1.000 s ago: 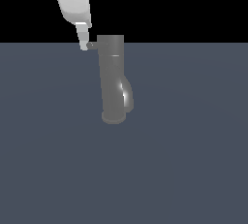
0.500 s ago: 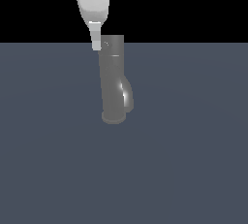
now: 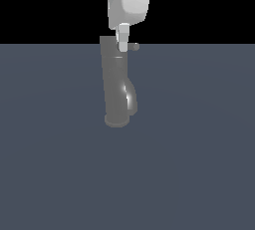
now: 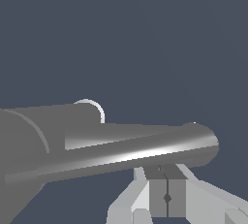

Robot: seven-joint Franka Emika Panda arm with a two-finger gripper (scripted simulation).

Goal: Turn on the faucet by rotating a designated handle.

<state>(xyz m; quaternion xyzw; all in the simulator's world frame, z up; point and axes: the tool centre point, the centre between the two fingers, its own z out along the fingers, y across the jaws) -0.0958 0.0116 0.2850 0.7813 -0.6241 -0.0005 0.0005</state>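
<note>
Closest to the wrist camera are the white gripper (image 4: 167, 196) fingers, their grey pads (image 4: 167, 198) pressed flat against each other along a thin seam, so the pincer is together with nothing between the pads. Just past them, the handle (image 4: 145, 151) runs across the wrist view as a grey rod with a bright streak along its length, its rounded free end out over the fingers and its other end joining the thicker body of the faucet (image 4: 29, 145). The pads lie right at the rod's underside as shown there; whether they actually touch it I cannot tell. Behind all this is only the plain slate-blue floor (image 4: 145, 39). From the exterior view, the white gripper (image 3: 122, 45) comes down from above, its fingertip overlapping the top of the dark grey faucet (image 3: 115, 82), which stands upright on the flat floor (image 3: 199, 149), round base flange at the bottom and a short shiny spout bulge low on the exterior view's right side. The handle (image 3: 133, 47) pokes out as a short stub toward the exterior view's right, just beside the fingertip.
</note>
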